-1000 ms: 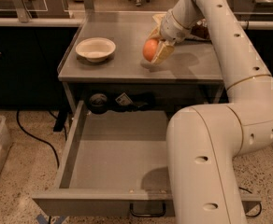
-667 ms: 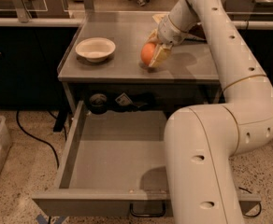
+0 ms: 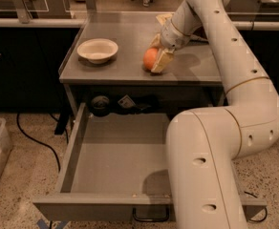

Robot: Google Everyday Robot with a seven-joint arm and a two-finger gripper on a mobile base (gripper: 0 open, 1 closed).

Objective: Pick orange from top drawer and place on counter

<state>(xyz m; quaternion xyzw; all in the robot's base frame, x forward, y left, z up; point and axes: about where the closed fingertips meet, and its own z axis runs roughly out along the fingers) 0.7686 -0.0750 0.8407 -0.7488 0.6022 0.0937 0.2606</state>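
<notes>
Sitting left on the counter (image 3: pixel 130 74), a white bowl (image 3: pixel 97 50) — arm (image 3: pixel 204 166) masks part of the top drawer (image 3: pixel 115 161) — gripper (image 3: pixel 155 62) mid-counter, jaws pinching the orange (image 3: pixel 149 57).

Counter (image 3: pixel 125 35): gripper (image 3: pixel 156 56) and orange (image 3: pixel 150 59) occupy the front-centre; white bowl (image 3: pixel 97 50) blocks the front-left corner. Back-left corner free. Top drawer (image 3: pixel 73 147) open, arm (image 3: pixel 201 166) covering its right side.

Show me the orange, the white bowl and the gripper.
orange (image 3: pixel 149 58), camera view, its front face.
white bowl (image 3: pixel 97 49), camera view, its inside.
gripper (image 3: pixel 157 57), camera view, its tip beside the orange, above the counter (image 3: pixel 197 67).
</notes>
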